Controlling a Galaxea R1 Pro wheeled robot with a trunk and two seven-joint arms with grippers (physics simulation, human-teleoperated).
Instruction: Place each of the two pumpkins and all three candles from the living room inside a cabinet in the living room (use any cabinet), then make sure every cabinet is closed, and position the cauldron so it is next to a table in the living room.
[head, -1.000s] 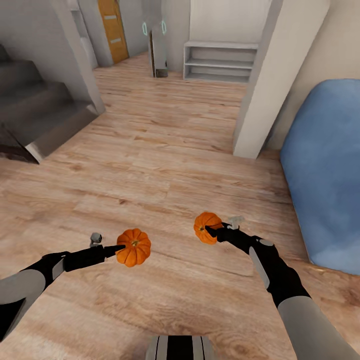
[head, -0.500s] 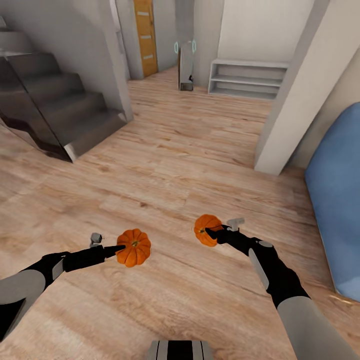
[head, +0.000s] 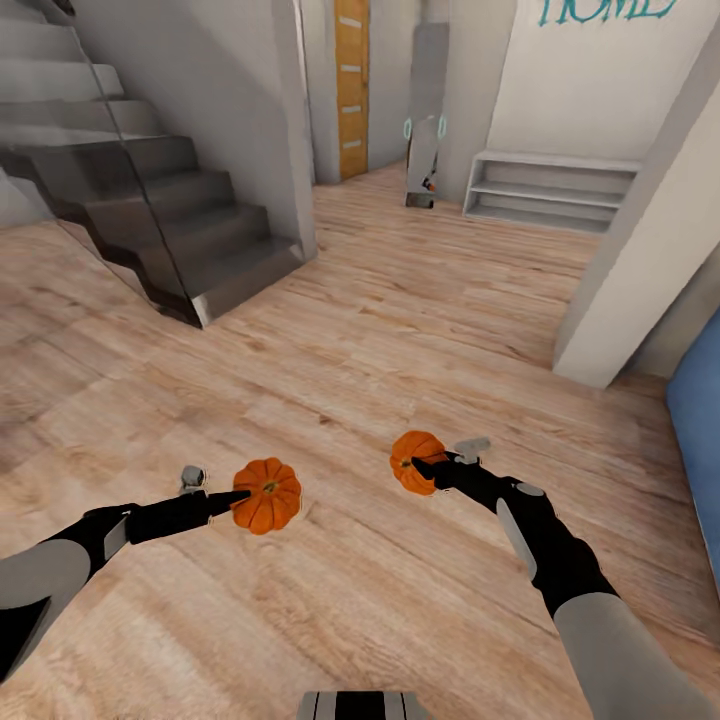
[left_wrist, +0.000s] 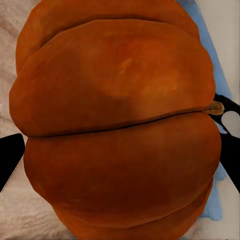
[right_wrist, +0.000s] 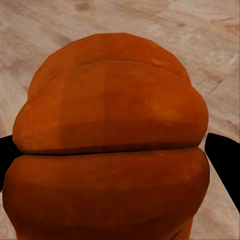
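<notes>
Head view shows a big wood floor (head: 380, 320) with grey stairs (head: 150, 220) at the far left and a white pillar (head: 640, 270) at the right. A low white shelf (head: 545, 190) stands by the back wall, near an orange door (head: 351, 85). A bit of blue (soft-looking) shows at the right edge (head: 700, 420). Both black arms reach out over the floor, well apart. The left claw (head: 240, 497) is clamped on one pumpkin (head: 268, 494), stem up. The right claw (head: 420, 466) is clamped on the other pumpkin (head: 416, 461). In each wrist view a pumpkin (left_wrist: 120, 125) sits between black fingers (left_wrist: 10, 160), and the right one (right_wrist: 110, 145) hangs over wood floor.
</notes>
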